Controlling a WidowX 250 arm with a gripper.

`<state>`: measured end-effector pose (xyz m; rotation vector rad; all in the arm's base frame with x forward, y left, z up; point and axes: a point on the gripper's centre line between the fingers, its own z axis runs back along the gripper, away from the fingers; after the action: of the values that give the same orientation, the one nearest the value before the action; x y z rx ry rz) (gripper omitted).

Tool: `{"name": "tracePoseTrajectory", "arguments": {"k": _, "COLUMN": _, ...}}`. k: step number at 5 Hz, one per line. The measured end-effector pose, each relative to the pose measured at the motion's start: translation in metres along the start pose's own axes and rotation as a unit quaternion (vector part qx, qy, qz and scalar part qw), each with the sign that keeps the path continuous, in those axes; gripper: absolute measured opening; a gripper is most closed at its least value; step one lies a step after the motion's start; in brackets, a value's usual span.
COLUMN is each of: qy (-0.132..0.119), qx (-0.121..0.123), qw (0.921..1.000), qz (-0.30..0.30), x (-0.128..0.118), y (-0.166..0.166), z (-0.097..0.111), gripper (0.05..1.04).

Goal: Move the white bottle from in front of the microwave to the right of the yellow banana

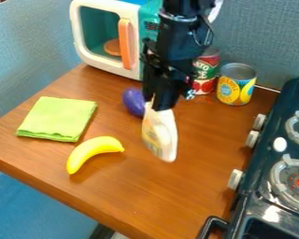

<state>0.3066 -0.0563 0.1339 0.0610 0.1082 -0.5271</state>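
The arm (177, 35) comes in from the top edge, and its gripper (157, 101) is closed on the upper end of a whitish bottle (162, 137). The bottle hangs over the middle of the table (177, 193), its wide end down and slightly tilted. A label with small print and a patch of yellow shows on its side, too small to read.

Just behind the bottle lies an eggplant (133, 101), purple and unlabelled. Further back stand two cans, one near the other. The red can (205, 77), partly behind the arm, has a red, white and green label with dark red lettering and red, tomato-like shapes. The yellow can (238, 85) has a yellow and blue label, also with lettering; its metal top shows.

At the upper left stands a microwave (105, 64), white and teal, with an orange handle (125, 44) and a brownish disc (112, 47) inside. Small marks on its teal front are too blurred to read.

A folded green cloth (57, 119) lies on the left of the table, with a banana (93, 150) near it, curved and plain yellow. Along the right edge is a dark stove (255, 186) with pale knobs and round burners.
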Motion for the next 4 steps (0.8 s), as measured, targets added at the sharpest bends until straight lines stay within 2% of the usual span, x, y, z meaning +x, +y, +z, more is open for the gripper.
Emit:
{"name": "tracePoseTrajectory", "arguments": {"k": 2, "qy": 0.010, "qx": -0.011, "qw": 0.9999, "qz": -0.003, "x": 0.004, "y": -0.009, "z": -0.012, "gripper": 0.370}}
{"name": "tracePoseTrajectory", "arguments": {"k": 4, "qy": 0.015, "qx": -0.022, "qw": 0.9996, "qz": -0.005, "x": 0.010, "y": -0.010, "z": -0.038, "gripper": 0.370}}
